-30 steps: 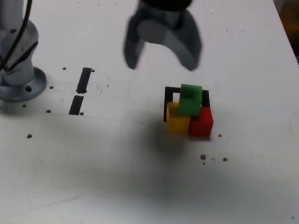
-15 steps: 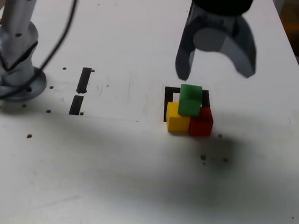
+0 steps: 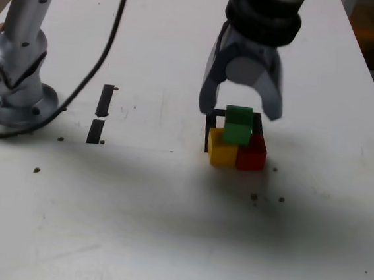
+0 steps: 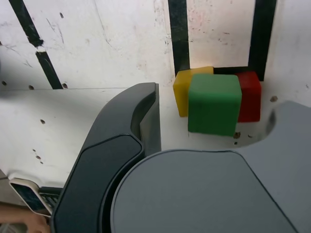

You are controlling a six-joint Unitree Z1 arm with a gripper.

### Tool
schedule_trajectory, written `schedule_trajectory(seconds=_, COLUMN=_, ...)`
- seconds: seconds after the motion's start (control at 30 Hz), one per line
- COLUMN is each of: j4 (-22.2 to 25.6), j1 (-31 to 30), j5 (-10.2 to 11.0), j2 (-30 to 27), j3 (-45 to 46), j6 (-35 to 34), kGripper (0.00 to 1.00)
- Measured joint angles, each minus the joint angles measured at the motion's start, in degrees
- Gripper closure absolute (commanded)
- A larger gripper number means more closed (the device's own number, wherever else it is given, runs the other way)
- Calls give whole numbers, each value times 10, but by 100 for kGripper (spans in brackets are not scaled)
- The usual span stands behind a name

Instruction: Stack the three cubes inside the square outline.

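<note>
Since half a second ago the grey two-fingered gripper (image 3: 240, 112) has dropped lower and shifted toward the exterior view's left, so that its fingertips now hang at either side of the small matte green cube (image 3: 238, 124); a second ago it was further left still and higher; the cubes themselves have not moved; the fingers (image 3: 209, 92) stand wide apart, holding nothing, with clear gaps between them and the green cube; that green cube rests on top of the small matte yellow cube (image 3: 222, 150) and the small matte red cube (image 3: 252, 153), straddling the seam where the two touch side by side, yellow on the exterior view's left, red on its right; the thin black square outline with a white centre (image 3: 210, 124) lies on the white table (image 3: 167, 211), and the cubes sit over its near edge, partly outside it rather than fully within; in the wrist view the green cube (image 4: 214, 103) covers much of the yellow cube (image 4: 182, 94) and red cube (image 4: 250, 96), with the black outline (image 4: 178, 34) beyond them; two short black strips (image 3: 101, 113) lie nearly end to end, toward the exterior view's left, near the arm's silver base (image 3: 16, 90).
</note>
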Motion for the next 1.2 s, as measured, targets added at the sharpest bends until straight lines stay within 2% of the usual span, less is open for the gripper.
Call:
schedule_trajectory(seconds=0.13, j4=-28, j1=4, j5=1, j2=-1, j3=20, j6=-6, kGripper=39)
schedule_trajectory(seconds=0.4, j4=-68, j1=5, j5=2, j2=0, j3=40, j6=-8, kGripper=50)
schedule_trajectory(seconds=0.83, j4=-83, j1=7, j5=3, j2=3, j3=46, j6=-8, kGripper=70)
schedule_trajectory(seconds=0.93, j4=-53, j1=15, j5=14, j2=-2, j3=35, j6=-6, kGripper=71)
schedule_trajectory(seconds=1.03, j4=-9, j1=36, j5=37, j2=-48, j3=32, j6=1, kGripper=71)
schedule_trajectory(seconds=1.13, j4=-5, j1=81, j5=65, j2=-96, j3=71, j6=29, kGripper=71)
schedule_trajectory(seconds=1.2, j4=-15, j1=117, j5=69, j2=-113, j3=96, j6=41, kGripper=71)
